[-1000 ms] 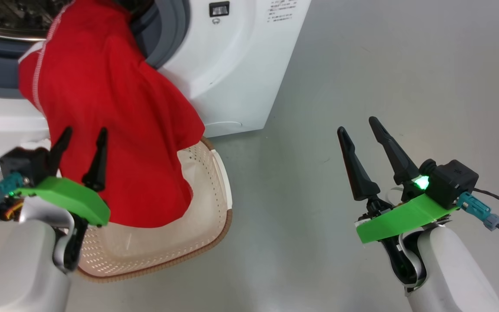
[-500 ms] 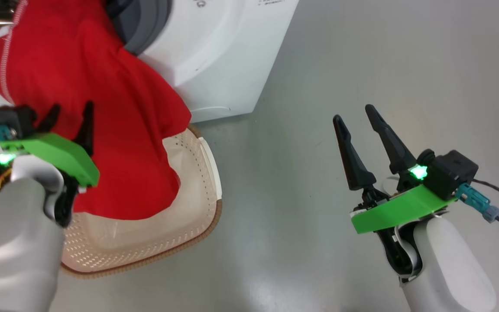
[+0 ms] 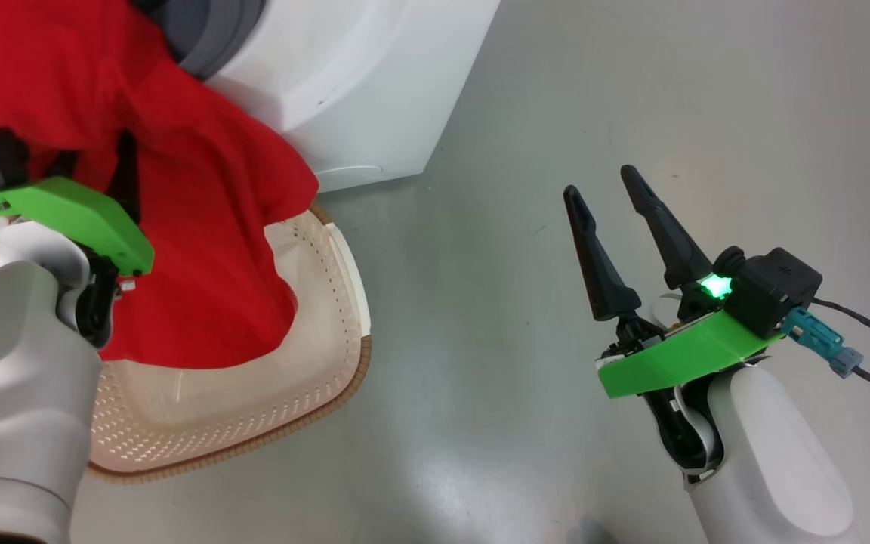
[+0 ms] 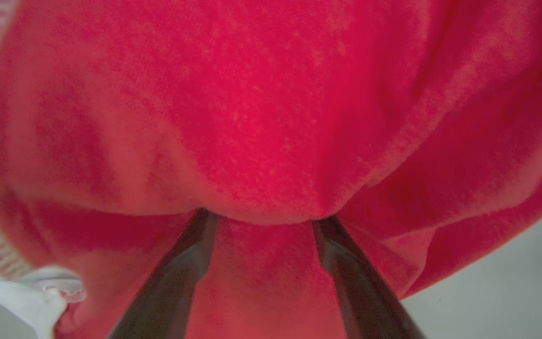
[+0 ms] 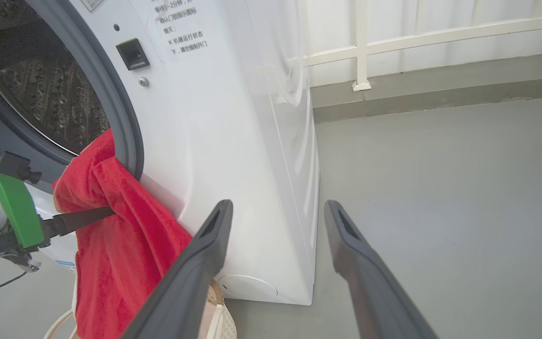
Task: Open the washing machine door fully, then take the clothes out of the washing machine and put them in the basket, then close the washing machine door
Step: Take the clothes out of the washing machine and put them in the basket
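Red jersey (image 3: 201, 196) draping into cream perforated basket (image 3: 346, 302), upper left; L wrist cam showing L gripper (image 4: 261, 221) splayed, tips under it; R gripper (image 3: 599, 180) splayed, empty.

One washing machine (image 3: 374, 91) is showing, one red jersey (image 3: 201, 211) is hanging, one white cloth (image 4: 26, 301) is peeking out and one basket (image 3: 352, 302) is sitting below. Two grippers are showing, the left gripper (image 4: 261, 221) and the right gripper (image 3: 600, 181), each carrying two dark fingers (image 3: 593, 257), making four, and two green lights (image 3: 716, 285) are glowing
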Controlling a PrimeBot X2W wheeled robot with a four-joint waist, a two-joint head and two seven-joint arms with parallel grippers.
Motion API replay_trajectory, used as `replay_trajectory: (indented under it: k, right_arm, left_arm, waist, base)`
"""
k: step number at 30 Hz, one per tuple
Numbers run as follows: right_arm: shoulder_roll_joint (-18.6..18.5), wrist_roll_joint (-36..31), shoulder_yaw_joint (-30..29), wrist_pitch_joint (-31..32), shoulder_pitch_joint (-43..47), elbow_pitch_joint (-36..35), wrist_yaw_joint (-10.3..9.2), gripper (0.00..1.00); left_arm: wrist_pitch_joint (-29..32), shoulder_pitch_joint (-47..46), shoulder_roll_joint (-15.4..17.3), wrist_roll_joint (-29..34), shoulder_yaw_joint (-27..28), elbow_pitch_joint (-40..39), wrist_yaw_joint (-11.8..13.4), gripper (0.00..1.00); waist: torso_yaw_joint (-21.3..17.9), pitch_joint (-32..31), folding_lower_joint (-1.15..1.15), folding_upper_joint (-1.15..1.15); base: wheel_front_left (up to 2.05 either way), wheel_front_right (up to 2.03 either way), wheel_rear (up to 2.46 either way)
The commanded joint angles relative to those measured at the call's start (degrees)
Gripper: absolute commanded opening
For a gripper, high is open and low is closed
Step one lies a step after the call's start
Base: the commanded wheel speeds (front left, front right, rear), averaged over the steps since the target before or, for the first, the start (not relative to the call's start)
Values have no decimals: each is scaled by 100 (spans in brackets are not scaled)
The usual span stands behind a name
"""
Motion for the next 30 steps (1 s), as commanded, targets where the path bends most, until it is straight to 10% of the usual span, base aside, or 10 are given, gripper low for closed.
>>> replay_trajectory:
  k: [1, 3, 7, 30]
  right_arm:
    - [62, -67, 123, -68, 18, -134, 9, 100]
    - [66, -68, 123, -68, 10, -128, 9, 100]
    - [72, -77, 102, -68, 19, -134, 9, 100]
    - [82, -81, 15, -68, 127, -54, 9, 100]
  left_arm:
    - [-131, -289, 254, -31, 91, -68, -13, 100]
    - [-235, -366, 264, -54, 89, 32, -13, 91]
    - [-450, -496, 267, -93, 58, 154, -15, 0]
    - [-802, 269, 272, -638, -919, -781, -16, 0]
  waist:
    - [-25, 17, 0, 0]
    - [-34, 24, 0, 0]
    - [-31, 34, 0, 0]
    - [220, -259, 0, 0]
  base:
    - [0, 0, 0]
    - [0, 0, 0]
    - [0, 0, 0]
    - [0, 0, 0]
